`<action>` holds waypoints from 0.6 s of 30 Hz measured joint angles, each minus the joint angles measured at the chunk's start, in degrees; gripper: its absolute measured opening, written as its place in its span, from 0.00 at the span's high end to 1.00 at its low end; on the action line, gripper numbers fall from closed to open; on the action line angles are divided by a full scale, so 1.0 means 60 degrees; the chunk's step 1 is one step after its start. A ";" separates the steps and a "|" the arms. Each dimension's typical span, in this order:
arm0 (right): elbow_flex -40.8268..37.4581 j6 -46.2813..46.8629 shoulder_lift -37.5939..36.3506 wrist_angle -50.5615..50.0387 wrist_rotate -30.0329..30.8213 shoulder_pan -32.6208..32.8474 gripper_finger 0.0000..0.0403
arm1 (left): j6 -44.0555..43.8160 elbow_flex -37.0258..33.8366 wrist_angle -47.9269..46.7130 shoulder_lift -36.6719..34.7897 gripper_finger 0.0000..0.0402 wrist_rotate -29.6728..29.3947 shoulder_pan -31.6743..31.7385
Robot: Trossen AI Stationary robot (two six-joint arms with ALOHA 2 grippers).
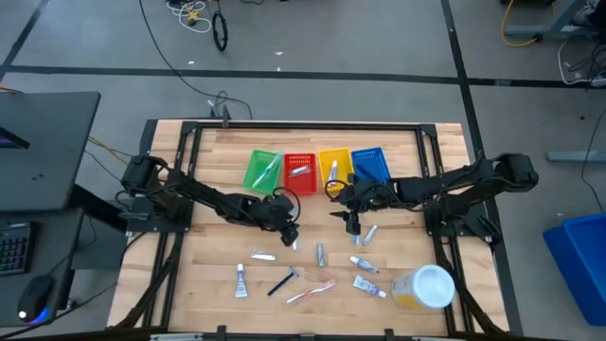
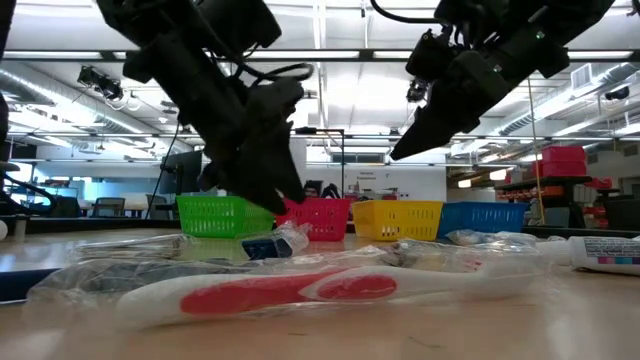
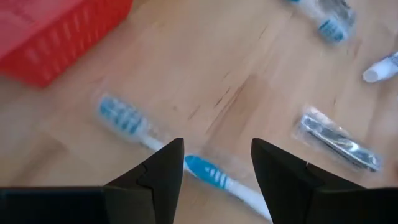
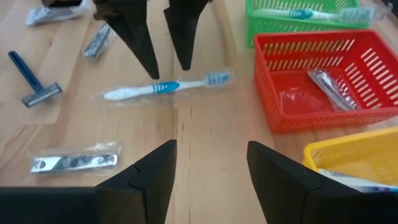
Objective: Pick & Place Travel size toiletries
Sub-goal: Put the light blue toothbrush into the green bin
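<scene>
Both arms are matte black, built of chunky jointed segments with bulky rounded housings at the shoulders. Thin black cables loop loosely along the forearms near the wrists. The left gripper point(image 3: 214, 174) and right gripper point(image 4: 208, 171) each carry two plain black fingers, wedge-shaped and tapering to blunt tips, without visible markings.
</scene>
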 joint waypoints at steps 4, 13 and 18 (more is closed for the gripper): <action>0.0000 0.0000 0.0000 0.0093 0.0000 0.0000 0.49 | -0.1326 0.0087 -0.0330 -0.0025 0.51 -0.0123 -0.0007; 0.0000 -0.0004 0.0000 0.0260 0.0000 0.0000 0.50 | -0.2473 0.0066 -0.0792 -0.0022 0.51 -0.0474 -0.0099; 0.0000 -0.0004 0.0000 0.0279 -0.0003 0.0000 0.49 | -0.2479 0.0071 -0.0731 0.0173 0.51 -0.0605 -0.0096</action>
